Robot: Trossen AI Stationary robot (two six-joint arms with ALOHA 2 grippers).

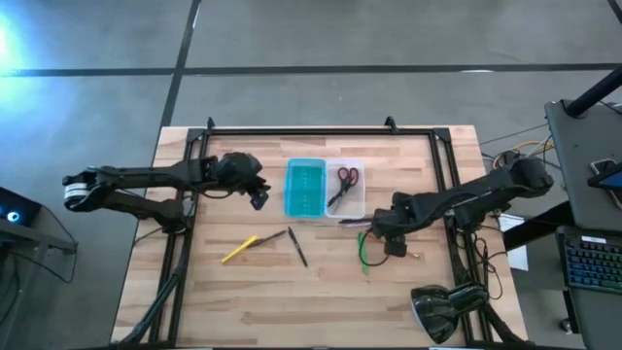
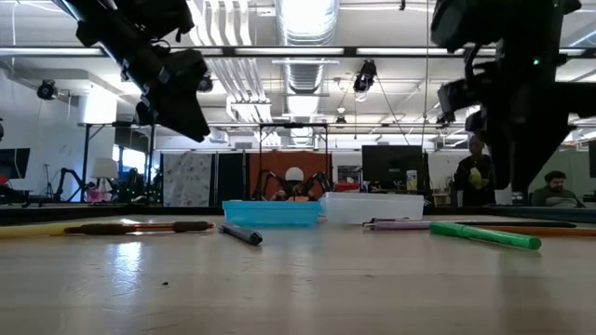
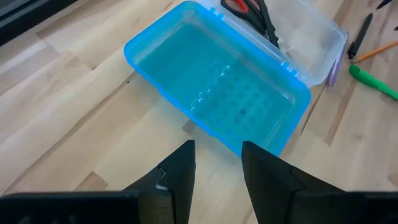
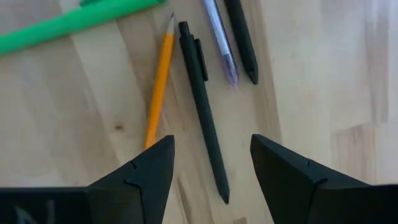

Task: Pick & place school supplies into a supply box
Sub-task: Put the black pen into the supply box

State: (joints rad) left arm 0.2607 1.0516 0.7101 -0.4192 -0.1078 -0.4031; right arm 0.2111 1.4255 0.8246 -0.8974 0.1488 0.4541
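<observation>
The supply box lies open at the table's middle, turquoise half (image 1: 304, 188) to the left and clear half (image 1: 347, 199) to the right. The red-handled scissors (image 1: 345, 182) lie in the clear half. My left gripper (image 3: 217, 165) hovers open just left of the turquoise half (image 3: 217, 87). My right gripper (image 4: 211, 149) hovers open above a black pen (image 4: 202, 106), an orange pencil (image 4: 158, 87), a lilac pen (image 4: 221, 40) and a dark pencil (image 4: 242, 40), all flat on the table right of the box. The green marker (image 1: 364, 251) lies beside them.
A yellow marker (image 1: 239, 249) and two dark pens (image 1: 272, 238) (image 1: 297, 247) lie on the wood nearer the table's near edge, left of centre. A black frame (image 1: 301, 129) runs around the table's far and side edges. A dark lamp (image 1: 442, 309) sits at the near right corner.
</observation>
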